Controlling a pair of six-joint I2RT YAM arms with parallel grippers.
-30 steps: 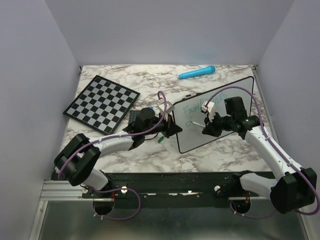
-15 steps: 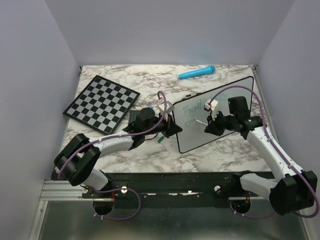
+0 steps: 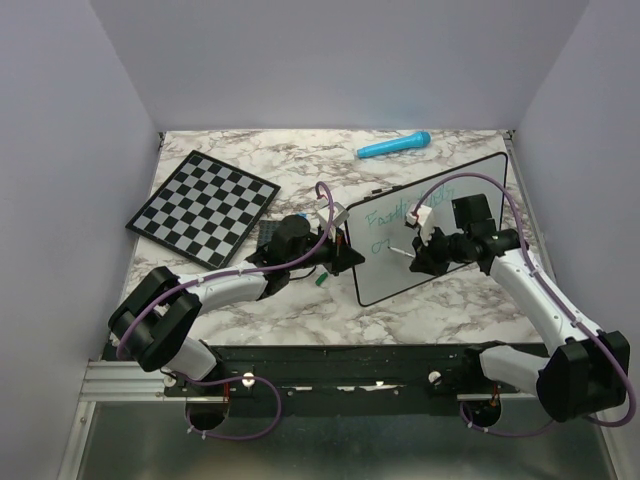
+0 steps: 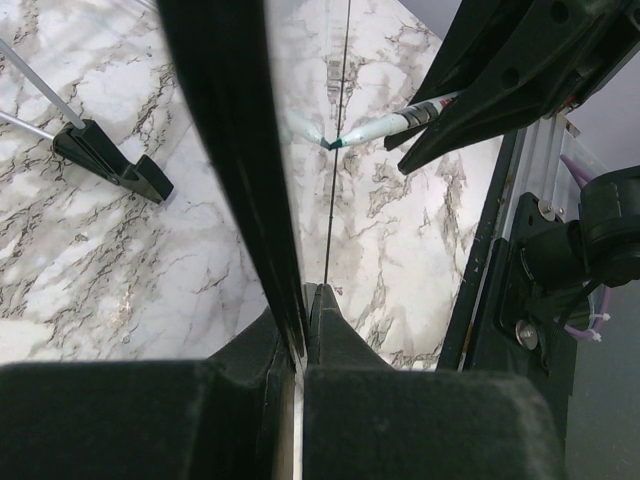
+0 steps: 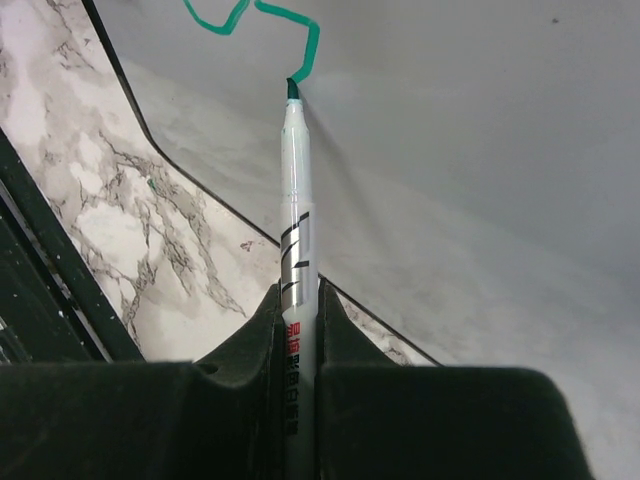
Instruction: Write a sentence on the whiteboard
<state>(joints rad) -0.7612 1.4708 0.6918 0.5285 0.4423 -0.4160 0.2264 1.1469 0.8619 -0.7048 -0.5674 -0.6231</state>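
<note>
The whiteboard (image 3: 440,260) lies tilted at centre right of the marble table, with teal-green writing (image 3: 385,217) on its upper left part; the second line has only its first strokes (image 3: 378,246). My left gripper (image 3: 345,255) is shut on the board's left edge (image 4: 235,180), seen edge-on in the left wrist view. My right gripper (image 3: 425,255) is shut on a white marker (image 5: 297,230). The marker's green tip (image 5: 292,90) touches the board at the end of a fresh teal stroke (image 5: 300,35). The marker also shows in the left wrist view (image 4: 385,128).
A black-and-white chessboard (image 3: 203,206) lies at the back left. A blue marker-like object (image 3: 393,146) lies at the back. A small green cap (image 3: 321,282) sits beside the left arm. A black board foot (image 4: 115,165) shows in the left wrist view.
My right gripper moved the marker slightly, right and then back left, on the second line, lengthening the teal stroke. The left arm and the board have not moved.
</note>
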